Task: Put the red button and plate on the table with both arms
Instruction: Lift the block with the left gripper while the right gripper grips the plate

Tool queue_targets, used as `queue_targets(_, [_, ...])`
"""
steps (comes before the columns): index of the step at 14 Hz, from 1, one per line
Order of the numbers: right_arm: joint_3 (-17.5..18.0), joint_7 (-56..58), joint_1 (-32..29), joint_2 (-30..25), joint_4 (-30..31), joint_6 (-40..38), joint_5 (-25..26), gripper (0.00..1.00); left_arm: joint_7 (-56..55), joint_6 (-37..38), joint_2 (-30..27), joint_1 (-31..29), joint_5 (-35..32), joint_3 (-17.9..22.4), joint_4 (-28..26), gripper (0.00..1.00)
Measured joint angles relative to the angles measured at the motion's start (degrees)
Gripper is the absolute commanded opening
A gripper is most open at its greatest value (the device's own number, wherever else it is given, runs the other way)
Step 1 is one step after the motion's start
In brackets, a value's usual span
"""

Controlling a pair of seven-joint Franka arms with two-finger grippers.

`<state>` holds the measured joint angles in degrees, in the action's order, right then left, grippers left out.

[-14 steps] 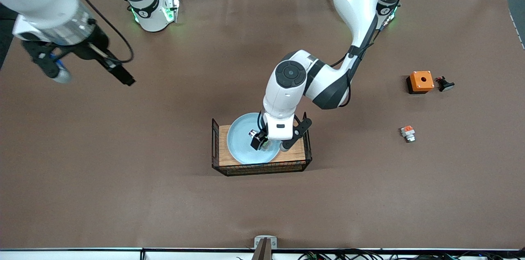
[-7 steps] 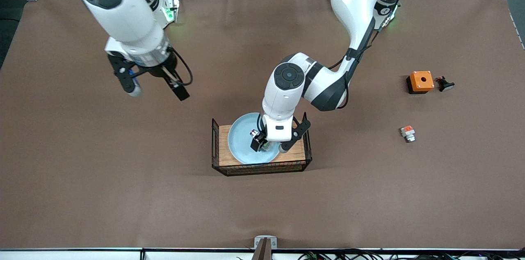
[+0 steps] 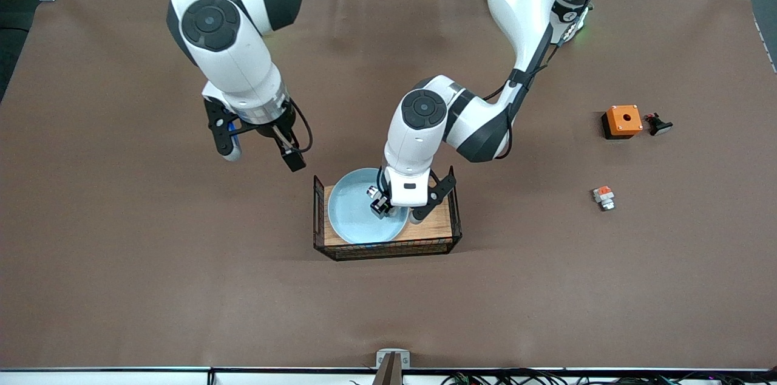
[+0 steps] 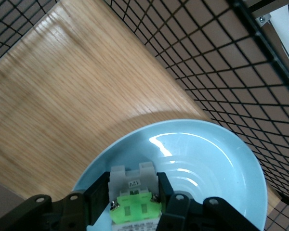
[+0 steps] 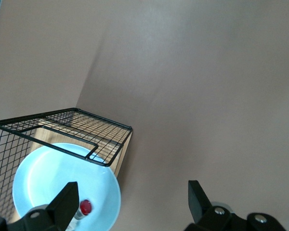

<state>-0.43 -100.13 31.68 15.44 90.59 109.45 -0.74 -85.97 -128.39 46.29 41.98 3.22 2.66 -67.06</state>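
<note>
The pale blue plate (image 3: 355, 215) lies in the wooden wire-sided tray (image 3: 437, 228) at the table's (image 3: 182, 288) middle. My left gripper (image 3: 379, 203) is low over the plate and shut on the red button (image 4: 135, 209). The button's green block and white body sit between the fingers in the left wrist view, with the plate (image 4: 212, 163) under them. The button's red cap (image 5: 85, 207) shows over the plate (image 5: 48, 178) in the right wrist view. My right gripper (image 3: 261, 151) is open and empty, up over the bare table beside the tray, toward the right arm's end.
An orange square box (image 3: 623, 120) and a small black piece (image 3: 658, 124) lie toward the left arm's end. A small piece with an orange block (image 3: 603, 197) lies nearer the front camera than they do. The tray's black wire ends (image 3: 318, 215) stand up beside the plate.
My right arm has swung in from the right arm's end of the table to just beside the tray. My left gripper, the button and the plate have shifted slightly toward the right arm's end.
</note>
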Motion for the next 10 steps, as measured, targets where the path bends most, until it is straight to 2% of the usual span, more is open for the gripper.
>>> queue_targets(4, [-0.01, -8.43, 1.84, 3.58, -0.35, 3.31, 0.00, 1.00, 0.04, 2.73, -0.29, -0.21, 0.00, 0.20, 0.71, 0.00])
queue_targets(10, [-0.05, -16.30, 5.21, 10.65, -5.96, 3.65, 0.07, 1.00, 3.21, 13.36, -4.91, -2.36, 0.15, 0.43, 3.02, 0.00])
